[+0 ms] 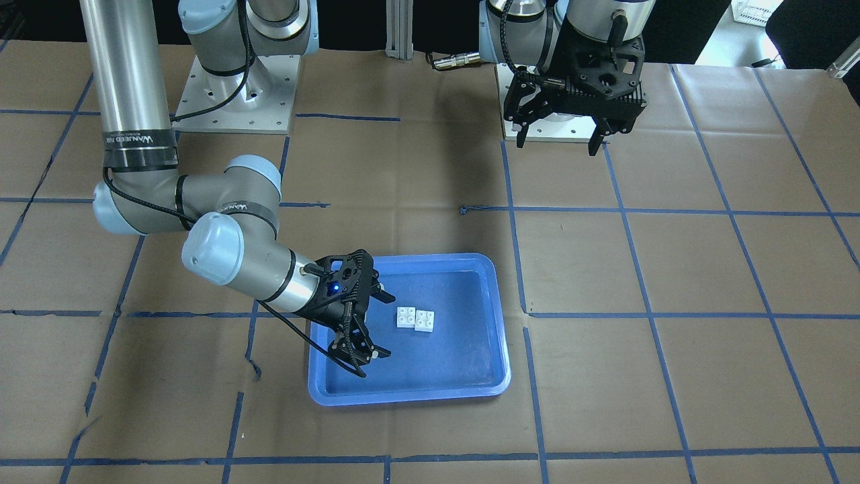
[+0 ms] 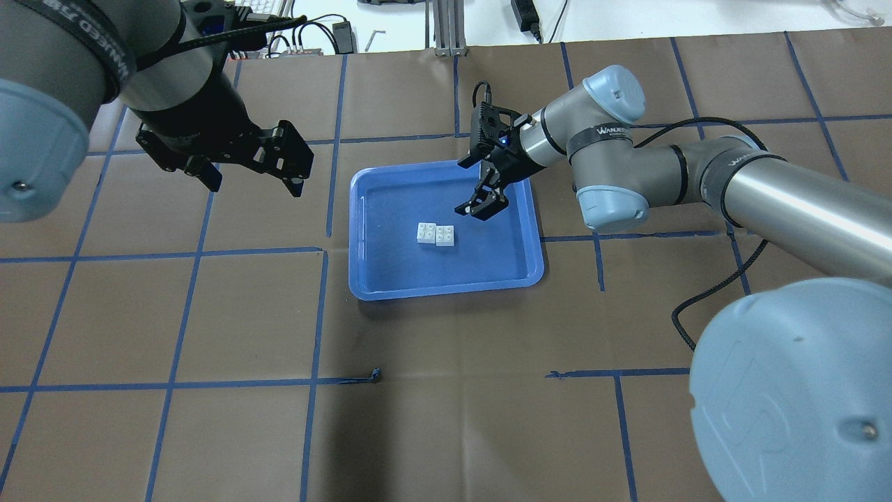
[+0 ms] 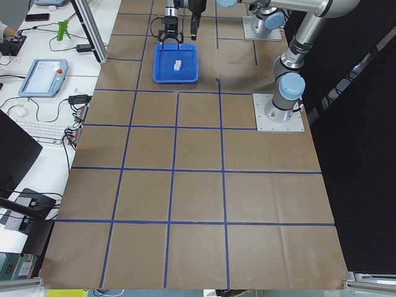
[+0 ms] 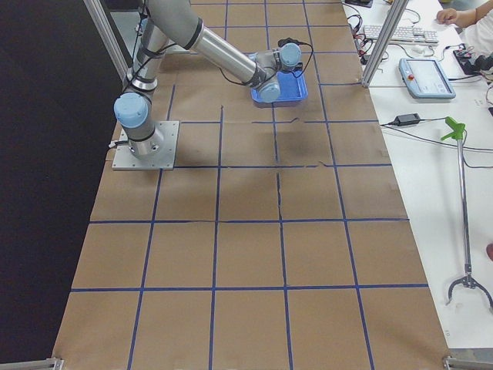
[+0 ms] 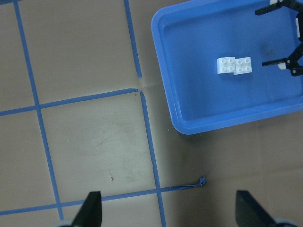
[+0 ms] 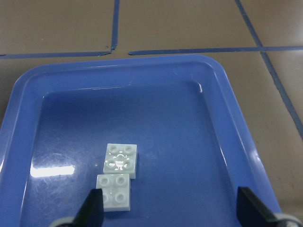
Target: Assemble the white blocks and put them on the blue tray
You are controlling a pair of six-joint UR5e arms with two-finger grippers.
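**Items, read left to right across the overhead view**

1. Left gripper: released, its jaws spread wide with nothing between them. It hangs over bare table to the left of the tray and well apart from it. Its wrist camera looks straight down on the paper and takes in the tray's near corner.

2. Table: covered in brown paper and marked off into squares by a blue tape grid.

3. Blue tray: rectangular, with rounded corners and a raised lighter rim. It lies flat on the paper near the table's middle, with its long sides running left to right.

4. White blocks: two small square bricks, each with four studs facing up. They rest on the tray floor a little left of its centre. They touch along one side and are slightly staggered. The pictures do not show whether they are locked together. Neither gripper touches them.

5. Right gripper: released, its jaws held wide and empty. It reaches in low over the right-hand part of the tray and points toward the blocks, near them but clear of them. In its wrist view both fingertips sit at the lower corners, and the blocks lie ahead, closer to the left one.
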